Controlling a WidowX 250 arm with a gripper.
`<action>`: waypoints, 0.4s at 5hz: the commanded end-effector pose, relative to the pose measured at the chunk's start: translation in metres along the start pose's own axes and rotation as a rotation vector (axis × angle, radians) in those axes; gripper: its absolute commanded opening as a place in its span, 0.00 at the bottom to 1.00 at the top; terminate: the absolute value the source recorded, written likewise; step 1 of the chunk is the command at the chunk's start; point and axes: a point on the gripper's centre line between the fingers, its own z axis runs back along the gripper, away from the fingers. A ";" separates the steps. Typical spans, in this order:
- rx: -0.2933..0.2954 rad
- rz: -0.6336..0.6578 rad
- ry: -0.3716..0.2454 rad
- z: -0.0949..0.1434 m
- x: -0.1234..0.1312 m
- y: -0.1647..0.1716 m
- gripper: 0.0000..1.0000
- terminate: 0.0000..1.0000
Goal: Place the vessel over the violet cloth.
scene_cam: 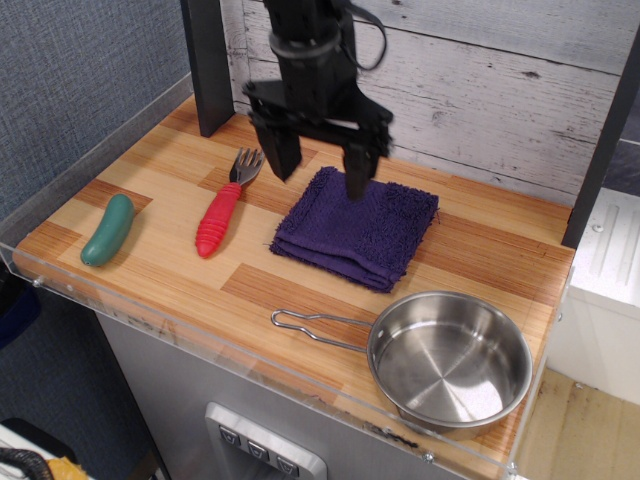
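The vessel [450,360] is a small shiny steel pan at the front right of the wooden counter, its thin wire loop handle [318,326] pointing left. The violet cloth [356,228] lies folded in the middle of the counter, behind and left of the pan. My gripper [318,168] hangs open and empty above the cloth's far left edge, black fingers pointing down, well away from the pan.
A fork with a red ribbed handle [222,211] lies left of the cloth. A green toy cucumber [107,230] lies at the far left. A clear plastic rim [200,335] runs along the counter's front. A dark post [207,60] stands at the back left.
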 end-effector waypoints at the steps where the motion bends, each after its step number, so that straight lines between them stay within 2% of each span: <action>1: -0.006 -0.202 -0.019 0.009 -0.027 -0.039 1.00 0.00; 2: -0.035 -0.262 0.007 0.000 -0.035 -0.054 1.00 0.00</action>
